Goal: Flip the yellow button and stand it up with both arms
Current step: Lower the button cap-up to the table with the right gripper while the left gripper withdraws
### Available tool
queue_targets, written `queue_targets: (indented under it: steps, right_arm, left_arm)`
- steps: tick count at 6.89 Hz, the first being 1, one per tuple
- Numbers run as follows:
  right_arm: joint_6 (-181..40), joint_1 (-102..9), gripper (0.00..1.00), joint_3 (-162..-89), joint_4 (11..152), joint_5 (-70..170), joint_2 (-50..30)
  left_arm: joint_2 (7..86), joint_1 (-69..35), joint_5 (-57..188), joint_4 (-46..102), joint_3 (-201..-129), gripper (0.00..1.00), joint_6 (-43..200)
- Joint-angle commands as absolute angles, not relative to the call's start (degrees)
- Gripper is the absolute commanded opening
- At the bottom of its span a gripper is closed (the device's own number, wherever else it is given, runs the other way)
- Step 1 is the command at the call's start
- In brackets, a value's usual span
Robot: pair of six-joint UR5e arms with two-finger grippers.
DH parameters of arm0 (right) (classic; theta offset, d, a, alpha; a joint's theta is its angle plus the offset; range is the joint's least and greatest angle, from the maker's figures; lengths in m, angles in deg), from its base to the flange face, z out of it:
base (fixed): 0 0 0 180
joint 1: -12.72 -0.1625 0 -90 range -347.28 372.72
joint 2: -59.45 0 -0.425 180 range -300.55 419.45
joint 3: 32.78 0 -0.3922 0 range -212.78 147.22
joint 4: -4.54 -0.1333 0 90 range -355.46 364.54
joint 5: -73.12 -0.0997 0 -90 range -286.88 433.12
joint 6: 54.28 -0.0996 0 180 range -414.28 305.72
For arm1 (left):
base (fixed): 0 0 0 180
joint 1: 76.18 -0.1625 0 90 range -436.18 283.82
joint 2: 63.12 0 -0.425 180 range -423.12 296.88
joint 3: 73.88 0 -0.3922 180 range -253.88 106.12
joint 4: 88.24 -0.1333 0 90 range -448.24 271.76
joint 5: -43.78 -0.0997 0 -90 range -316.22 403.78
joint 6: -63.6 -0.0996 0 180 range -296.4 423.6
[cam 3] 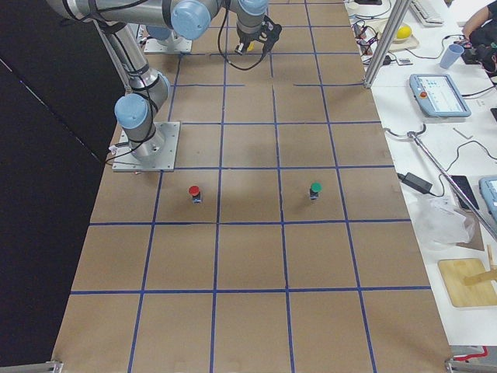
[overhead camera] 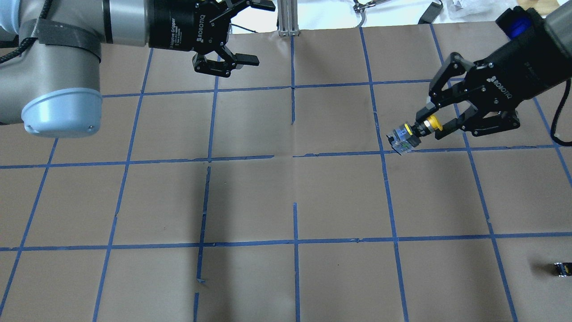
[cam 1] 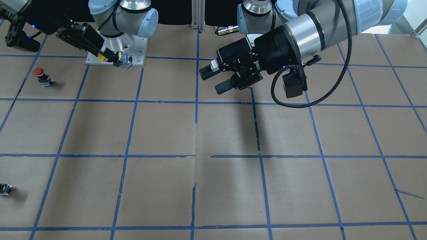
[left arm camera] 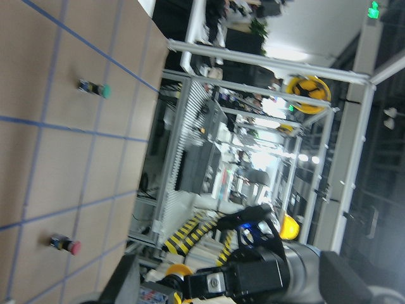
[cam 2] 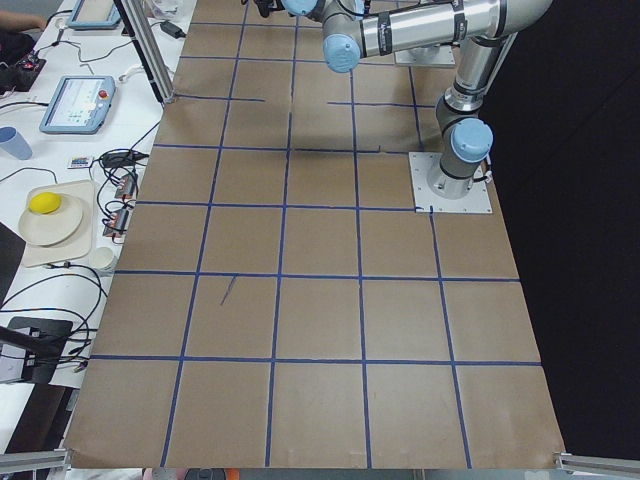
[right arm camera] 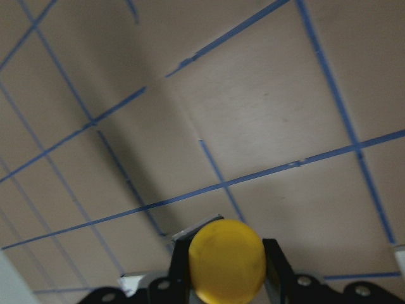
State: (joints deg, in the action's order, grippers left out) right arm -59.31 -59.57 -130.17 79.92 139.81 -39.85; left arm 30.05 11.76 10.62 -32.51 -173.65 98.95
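My right gripper [overhead camera: 430, 124] is shut on the yellow button [overhead camera: 404, 138] and holds it in the air above the table. It grips at the yellow cap. The button lies sideways, with its grey contact block pointing toward the table's middle. The front view shows the same grip [cam 1: 106, 56], with the button [cam 1: 121, 60] near the right arm's base plate. In the right wrist view the yellow cap [right arm camera: 228, 259] sits between the fingers. My left gripper [overhead camera: 257, 31] is open and empty, raised and well apart from the button. It also shows in the front view [cam 1: 213, 80].
A red-capped button [cam 1: 40, 76] stands on the table on my right side. A green-capped button [cam 3: 314, 189] stands farther out. Its small dark base shows at the front view's left edge. Blue tape lines grid the brown table [overhead camera: 286, 201].
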Motion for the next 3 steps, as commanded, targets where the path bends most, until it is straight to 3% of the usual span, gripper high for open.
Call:
queue_targets:
  steps: [1, 3]
  right_arm:
    - [-59.2, -59.2, 0.16, -139.9, 98.1, 160.2, -38.6]
    - [-57.4, -57.5, 0.08, -147.1, 118.2, 174.7, -28.7]
  left_arm:
    - [30.0, 12.6, -6.6, -32.1, -173.8, 0.99, 98.6]
    - [30.0, 12.8, -20.5, -30.7, -173.7, 0.99, 97.0]
